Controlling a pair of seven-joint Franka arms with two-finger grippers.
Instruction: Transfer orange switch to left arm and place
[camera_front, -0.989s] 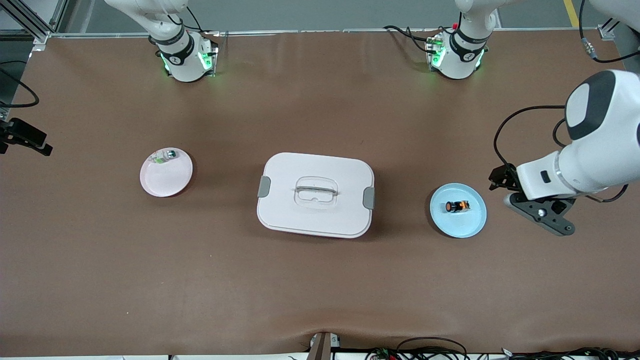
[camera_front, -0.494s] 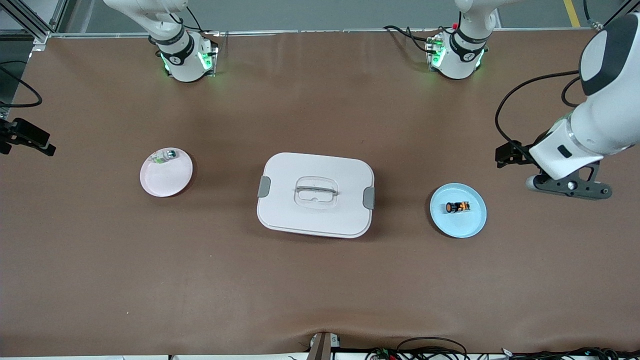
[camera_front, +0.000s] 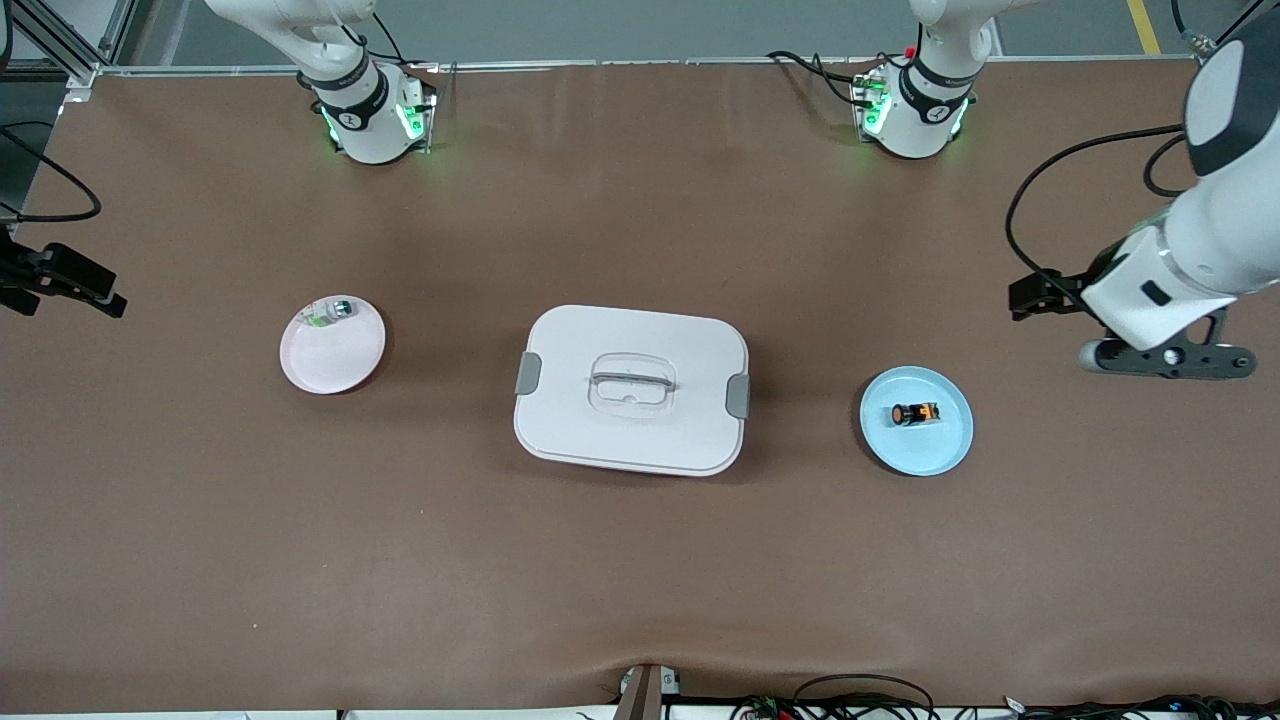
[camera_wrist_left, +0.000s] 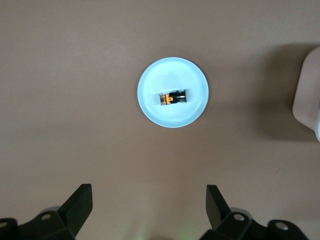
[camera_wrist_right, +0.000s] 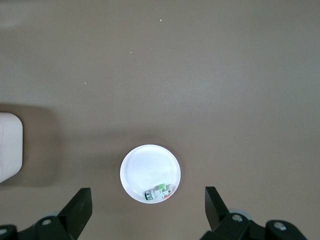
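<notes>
change: left pincer (camera_front: 1165, 358) has been drawn up and away toward the left arm's end of the tabletop, farther from the blue plate (camera_front: 940, 450) than a second ago; the rest is unmoved.
left pincer state: fingers (camera_wrist_left: 80, 202) set wide apart, nothing held; hung over bare tabletop beside the blue plate.
right pincer (camera_wrist_right: 147, 205): fingers spread apart, nothing held; hung above the pink plate (camera_wrist_right: 145, 167); only a dark part at the front view's edge is seen.
orange switch (camera_front: 915, 412): laid on its side on the blue plate.
box (camera_front: 632, 389): lid on, placed between the two plates.
pink plate contents: small greenish-clear part (camera_front: 330, 313) near its rim.
surface: brown tabletop (camera_front: 640, 560), matte.
room: grey floor and metal framing seen past the arm bases.
</notes>
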